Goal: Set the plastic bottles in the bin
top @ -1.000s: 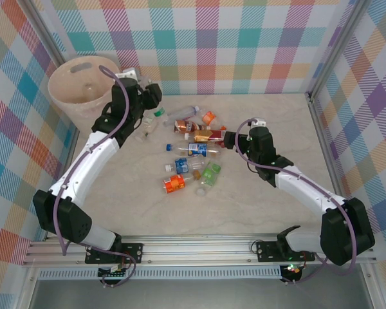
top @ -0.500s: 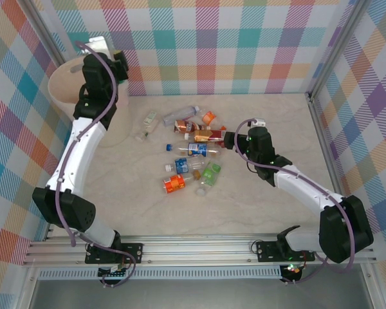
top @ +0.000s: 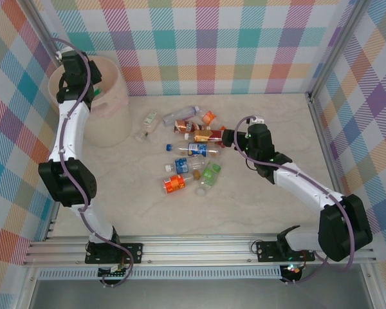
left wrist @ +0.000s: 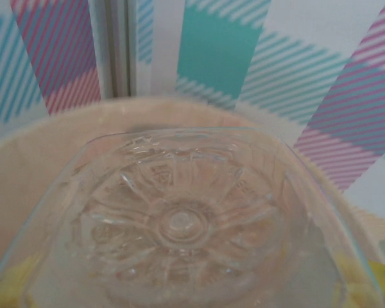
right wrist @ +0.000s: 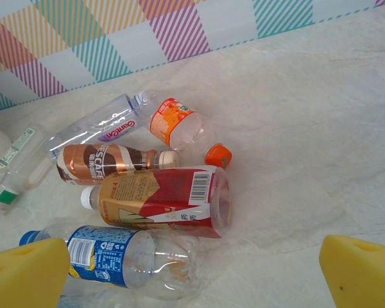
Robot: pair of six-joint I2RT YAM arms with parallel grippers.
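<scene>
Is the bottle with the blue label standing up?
No, the blue-label bottle lies on its side on the table, next to the red-and-gold bottle.

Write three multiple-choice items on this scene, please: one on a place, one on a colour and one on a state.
1. The left gripper is: A over the bin; B at the table centre; C beside the right arm.
2. The Nescafe bottle label is: A green; B brown; C purple.
3. The right gripper is: A shut on a bottle; B open and empty; C shut on nothing.
Key: 1 A, the bin rim lies beneath its clear bottle; 2 B, plainly brown; 3 B, pads wide apart, gripping nothing.
</scene>
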